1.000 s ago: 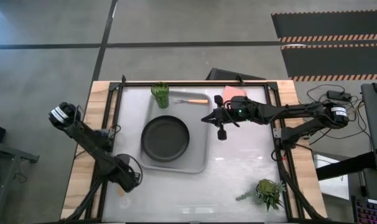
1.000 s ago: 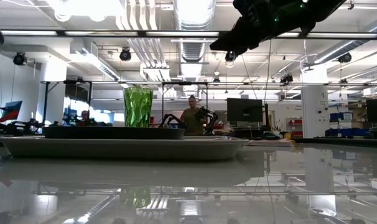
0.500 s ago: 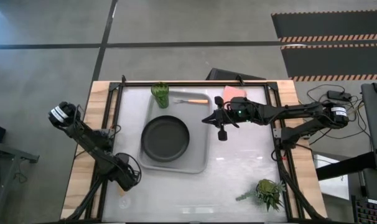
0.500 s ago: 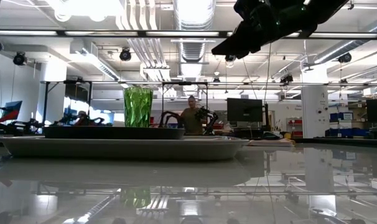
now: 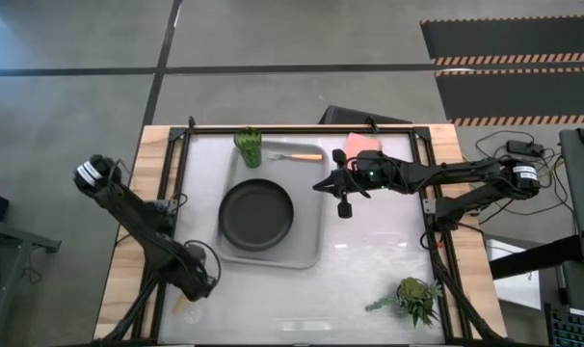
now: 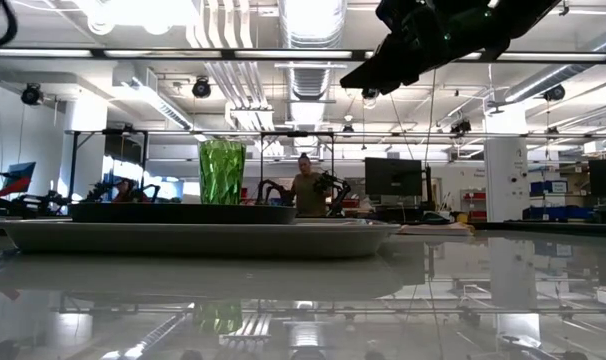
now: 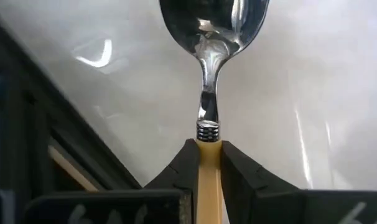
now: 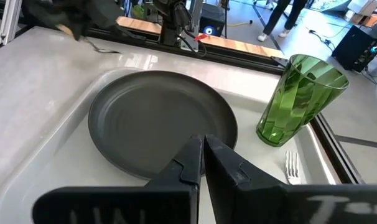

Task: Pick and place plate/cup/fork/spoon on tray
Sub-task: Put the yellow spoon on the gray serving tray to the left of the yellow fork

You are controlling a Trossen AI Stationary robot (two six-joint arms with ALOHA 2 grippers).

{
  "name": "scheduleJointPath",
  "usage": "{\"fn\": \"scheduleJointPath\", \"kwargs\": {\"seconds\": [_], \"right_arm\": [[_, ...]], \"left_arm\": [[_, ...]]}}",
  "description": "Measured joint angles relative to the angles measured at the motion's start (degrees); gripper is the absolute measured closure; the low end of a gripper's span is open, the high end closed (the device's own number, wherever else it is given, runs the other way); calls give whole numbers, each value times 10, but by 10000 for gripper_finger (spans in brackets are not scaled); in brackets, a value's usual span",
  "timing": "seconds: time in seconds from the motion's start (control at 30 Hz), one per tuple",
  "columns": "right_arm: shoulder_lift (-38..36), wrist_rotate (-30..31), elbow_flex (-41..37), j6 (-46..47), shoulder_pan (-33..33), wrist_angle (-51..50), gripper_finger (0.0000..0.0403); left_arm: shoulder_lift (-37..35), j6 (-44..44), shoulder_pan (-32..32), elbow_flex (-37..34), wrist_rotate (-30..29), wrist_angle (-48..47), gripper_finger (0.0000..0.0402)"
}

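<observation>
Left gripper: clamped on spoon handle, lower left of high view. Right gripper: closed, empty, right of tray.

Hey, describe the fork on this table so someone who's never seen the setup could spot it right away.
Find the grey tray in the middle of the table, with the black plate on it. Along the tray's far edge, beside the green cup, lies the fork. It is the only slim utensil there, with silver tines and an orange handle.
</observation>
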Motion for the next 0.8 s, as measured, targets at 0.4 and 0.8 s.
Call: {"fn": "scheduleJointPath", "kwargs": {"seconds": [0.4,0.8], "right_arm": [[0,-47,0,1,0,0,394],[51,-216,-22,119,39,199,385]], "left_arm": [[-98,297,14,79,-421,121,378],[-102,1066,134,42,-344,595,378]]}}
